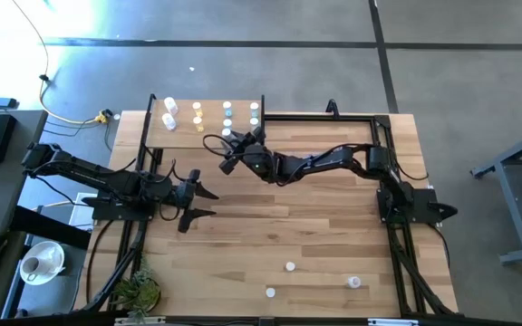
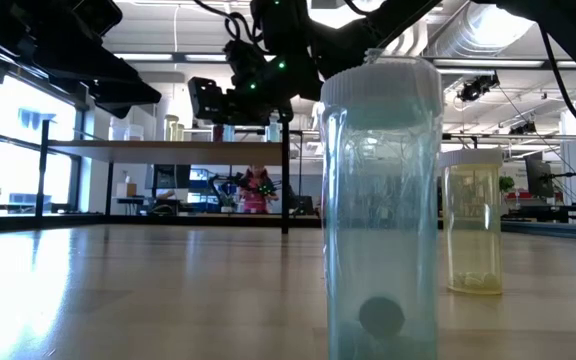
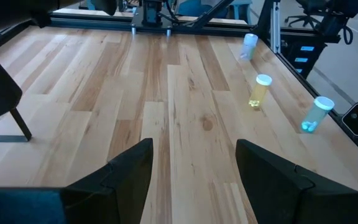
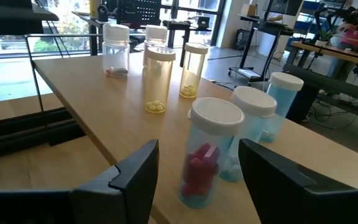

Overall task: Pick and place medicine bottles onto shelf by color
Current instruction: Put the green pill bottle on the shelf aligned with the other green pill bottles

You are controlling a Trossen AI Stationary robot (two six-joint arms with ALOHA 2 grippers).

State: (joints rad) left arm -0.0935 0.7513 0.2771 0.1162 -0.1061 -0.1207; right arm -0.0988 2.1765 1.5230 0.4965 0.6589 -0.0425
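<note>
The right gripper (image 1: 236, 142) is at the near edge of the shelf (image 1: 181, 134), fingers partly open and grasping nothing. In the right wrist view a red-pill bottle (image 4: 207, 152) stands upright on the shelf between the 2 open fingers, free of both. Just behind it on the shelf stand 2 light-blue bottles (image 4: 253, 127), and farther along the board 2 yellow bottles (image 4: 156, 78) and 2 clear bottles (image 4: 115, 48).

The left gripper (image 1: 191, 203) waits over the table in front of the shelf's left end, fingers released and empty.

Well away from the shelf, at the table's front edge, 3 bottles remain: a yellow bottle (image 3: 260, 91), a blue bottle and a light-blue bottle (image 3: 314, 114), all upright.

Handling assessment: the bottles look like thin, rigid plastic with few pills inside, so expect low weight and easy tipping. The walls appear smooth, so a slip is possible. Take hold across the cylindrical body at mid-height, below the cap, with moderate force. For a bottle lying down, close across its diameter, not along its length.
</note>
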